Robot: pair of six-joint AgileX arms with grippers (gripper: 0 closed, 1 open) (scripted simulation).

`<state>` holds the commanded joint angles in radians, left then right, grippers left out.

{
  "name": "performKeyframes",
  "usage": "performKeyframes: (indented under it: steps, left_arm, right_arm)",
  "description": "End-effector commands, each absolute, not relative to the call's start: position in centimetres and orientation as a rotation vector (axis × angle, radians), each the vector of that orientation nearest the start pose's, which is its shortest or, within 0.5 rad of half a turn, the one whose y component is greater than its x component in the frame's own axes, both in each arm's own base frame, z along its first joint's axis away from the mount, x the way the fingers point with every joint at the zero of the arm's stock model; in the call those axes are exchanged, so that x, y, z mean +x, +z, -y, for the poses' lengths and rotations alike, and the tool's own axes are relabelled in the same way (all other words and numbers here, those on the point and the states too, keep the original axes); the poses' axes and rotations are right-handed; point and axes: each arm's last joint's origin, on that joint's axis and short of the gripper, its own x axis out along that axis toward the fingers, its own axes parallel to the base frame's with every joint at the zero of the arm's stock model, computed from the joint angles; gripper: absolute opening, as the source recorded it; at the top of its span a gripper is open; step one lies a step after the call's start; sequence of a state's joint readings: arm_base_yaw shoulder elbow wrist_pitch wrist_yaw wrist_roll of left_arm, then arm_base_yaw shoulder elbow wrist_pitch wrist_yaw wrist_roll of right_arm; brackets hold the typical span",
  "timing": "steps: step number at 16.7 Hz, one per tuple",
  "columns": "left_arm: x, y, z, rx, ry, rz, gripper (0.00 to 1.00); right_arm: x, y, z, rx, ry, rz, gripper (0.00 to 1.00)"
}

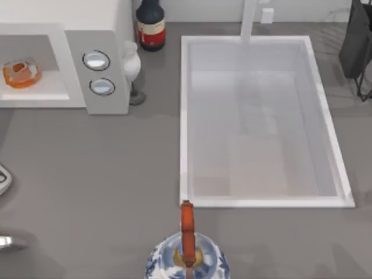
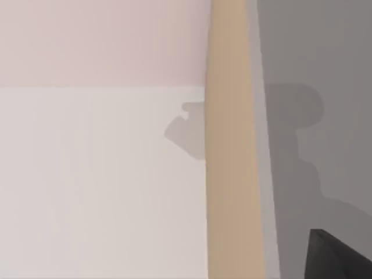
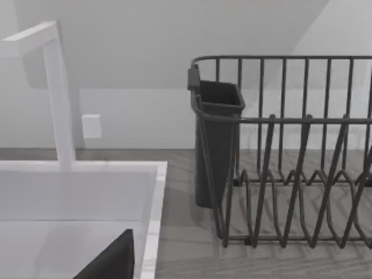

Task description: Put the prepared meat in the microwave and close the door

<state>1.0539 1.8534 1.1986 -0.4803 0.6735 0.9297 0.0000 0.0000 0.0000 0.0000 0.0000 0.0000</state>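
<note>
Orange, the prepared meat sits inside the microwave at ten o'clock, so I should swing the door fully shut with steady pressure; my grippers' state I cannot tell.

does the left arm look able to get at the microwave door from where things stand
Hard to say, leaning yes. The prepared meat already sits inside the open microwave, and the counter in front of it is bare, but neither the door nor the left pincer can be placed.

Grey counter bears microwave, bottle, kettle.
</note>
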Motion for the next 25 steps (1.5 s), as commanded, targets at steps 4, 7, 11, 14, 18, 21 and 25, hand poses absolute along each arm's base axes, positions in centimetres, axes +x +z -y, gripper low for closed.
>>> performKeyframes:
  steps: [4, 7, 11, 14, 18, 21, 25]
  left_arm:
    - [19.5, 14.4, -31.0, 0.008, -0.019, -0.785, 0.0]
    - [19.5, 14.4, -31.0, 0.008, -0.019, -0.785, 0.0]
    - [19.8, 14.7, -29.9, 0.012, -0.022, -0.785, 0.0]
    - [20.0, 14.9, -27.2, 0.013, -0.023, -0.786, 0.0]
    - [19.8, 14.8, -23.0, 0.011, -0.023, -0.786, 0.0]
    - [19.5, 14.6, -21.1, 0.011, -0.022, -0.784, 0.0]
    - [19.3, 14.5, -21.0, 0.003, -0.021, -0.785, 0.0]
  right_arm:
    - [10.6, 16.0, 0.1, 0.0, 0.0, 0.0, 1.0]
    - [10.6, 16.0, 0.1, 0.0, 0.0, 0.0, 1.0]
    - [10.6, 16.0, 0.1, 0.0, 0.0, 0.0, 1.0]
    - [10.6, 16.0, 0.1, 0.0, 0.0, 0.0, 1.0]
    - [10.6, 16.0, 0.1, 0.0, 0.0, 0.0, 1.0]
    - [10.6, 16.0, 0.1, 0.0, 0.0, 0.0, 1.0]
    - [10.6, 16.0, 0.1, 0.0, 0.0, 0.0, 1.0]
